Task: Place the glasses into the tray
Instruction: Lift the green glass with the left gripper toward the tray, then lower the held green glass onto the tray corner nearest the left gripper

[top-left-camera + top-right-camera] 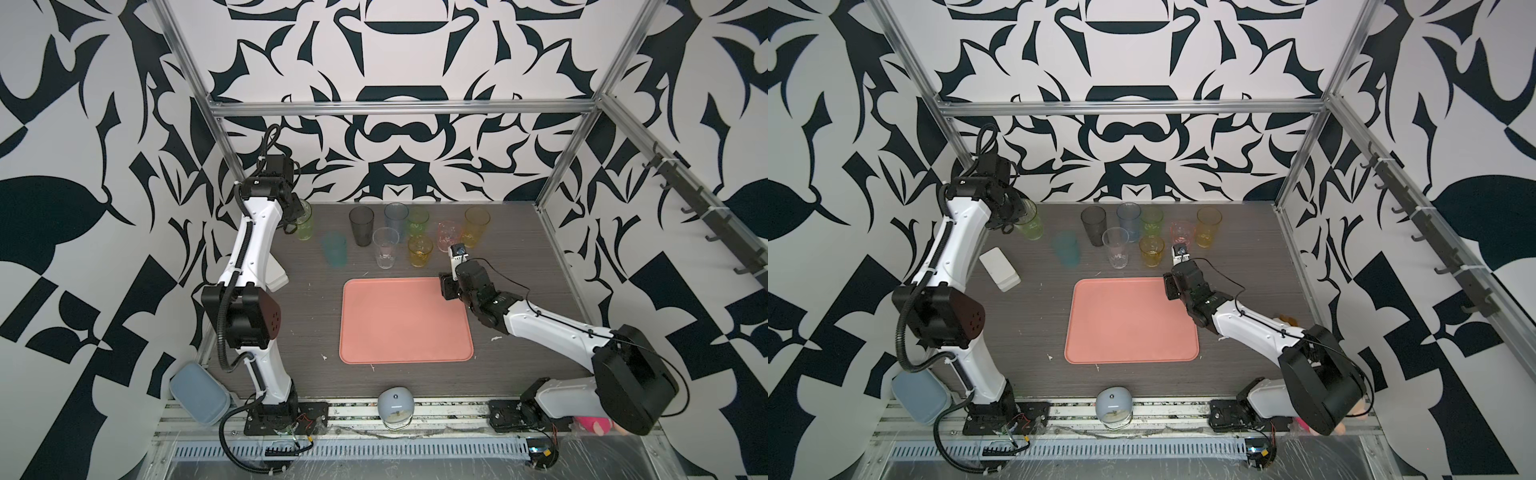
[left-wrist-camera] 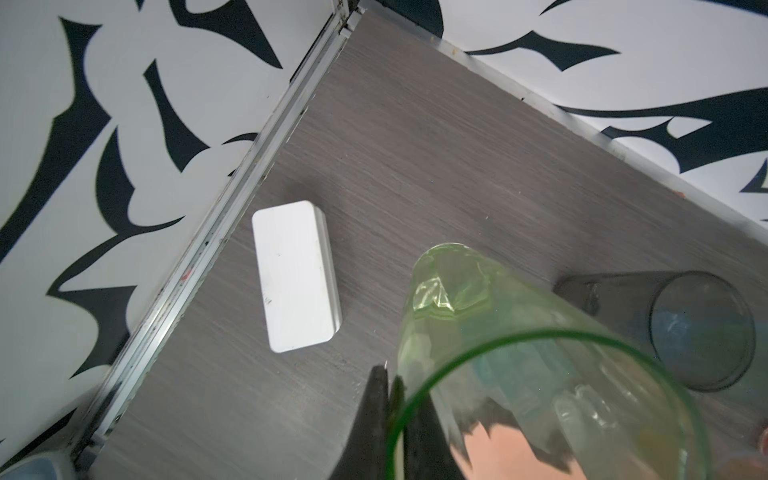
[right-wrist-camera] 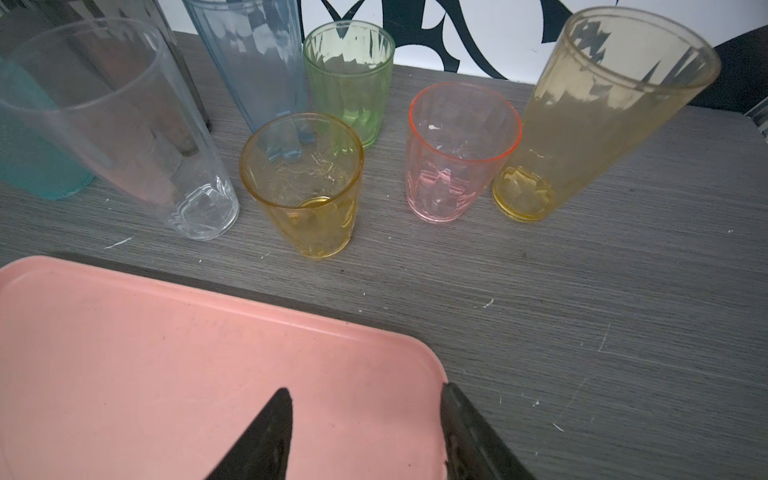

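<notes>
White box (image 2: 295, 276) lies near the tall green glass (image 2: 519, 332) (left hand (image 2: 388, 378) pinches rim).

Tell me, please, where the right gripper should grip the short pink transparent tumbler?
Probably the rim: pinch the near wall of the short pink transparent tumbler, one finger inside, coming down from the salmon-pink tray side. It stands upright, open-mouthed, and the tall yellow tumbler crowds one flank.
</notes>
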